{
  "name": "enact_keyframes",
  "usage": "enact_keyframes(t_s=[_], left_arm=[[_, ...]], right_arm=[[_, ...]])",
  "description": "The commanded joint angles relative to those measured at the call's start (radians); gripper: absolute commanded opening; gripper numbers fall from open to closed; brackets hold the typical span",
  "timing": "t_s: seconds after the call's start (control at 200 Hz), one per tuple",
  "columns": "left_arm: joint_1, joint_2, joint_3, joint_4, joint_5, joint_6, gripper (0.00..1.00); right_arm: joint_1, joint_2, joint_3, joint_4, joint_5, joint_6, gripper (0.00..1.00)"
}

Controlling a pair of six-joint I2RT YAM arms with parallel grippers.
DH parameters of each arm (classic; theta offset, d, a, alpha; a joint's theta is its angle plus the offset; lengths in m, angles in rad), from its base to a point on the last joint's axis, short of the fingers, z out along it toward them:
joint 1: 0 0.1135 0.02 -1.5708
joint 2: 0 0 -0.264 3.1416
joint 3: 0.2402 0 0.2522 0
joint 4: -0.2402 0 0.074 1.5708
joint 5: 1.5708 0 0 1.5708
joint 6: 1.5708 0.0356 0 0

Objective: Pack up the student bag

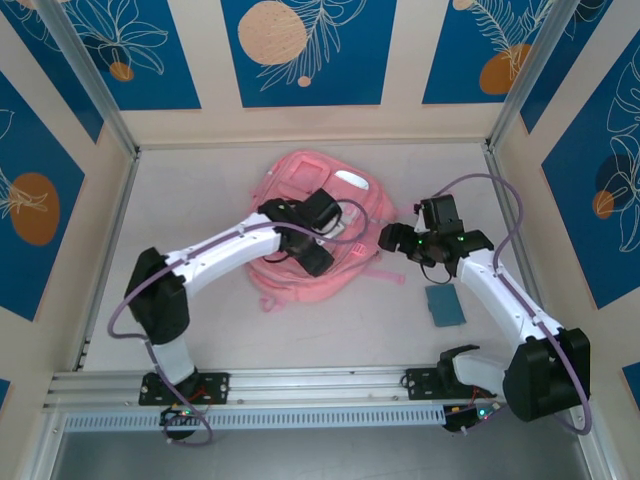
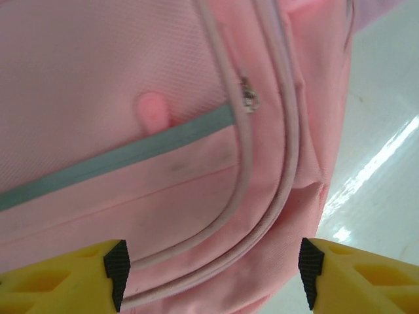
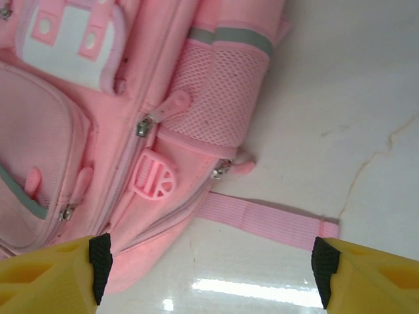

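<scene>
**Both claws wide over the pink bag**

My left claw is spread wide and grips nothing. Close beneath it lies the large, soft pink fabric student bag, with its grey stripe just ahead of the fingertips. My right claw is equally wide and empty above the pale surface. The bag's flat pink strap lies just ahead of it, and the mesh side pocket is beyond that. A flat, dark teal square sits behind this claw, beside its arm.

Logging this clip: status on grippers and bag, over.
Left gripper open over student bag. Right gripper open beside bag, over its strap. Teal flat item on table, apart from bag.
</scene>
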Motion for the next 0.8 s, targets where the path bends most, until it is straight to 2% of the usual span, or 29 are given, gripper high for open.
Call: enact_keyframes(t_s=[0.0,0.215,0.355,0.56,0.655,0.795], left_arm=[[-0.017,0.056,0.052,-0.072,-0.13,0.117,0.68],[-0.007,0.081,0.03,-0.035,-0.234,0.223,0.67],[0.029,0.082,0.021,-0.039,-0.219,0.284,0.67],[0.041,0.119,0.0,-0.06,-0.057,0.317,0.69],[0.041,0.158,0.025,-0.071,0.0,0.291,0.66],[0.037,0.196,0.046,-0.044,0.142,0.224,0.57]], right_arm=[[-0.034,-0.017,-0.027,-0.014,-0.09,0.04,0.82],[-0.052,-0.012,-0.074,0.035,-0.188,0.093,0.81],[-0.041,0.02,-0.126,0.114,-0.294,0.16,0.81],[0.018,0.096,-0.161,0.208,-0.357,0.252,0.8],[0.036,0.138,-0.142,0.201,-0.337,0.266,0.78],[0.025,0.166,-0.113,0.16,-0.27,0.254,0.78]])
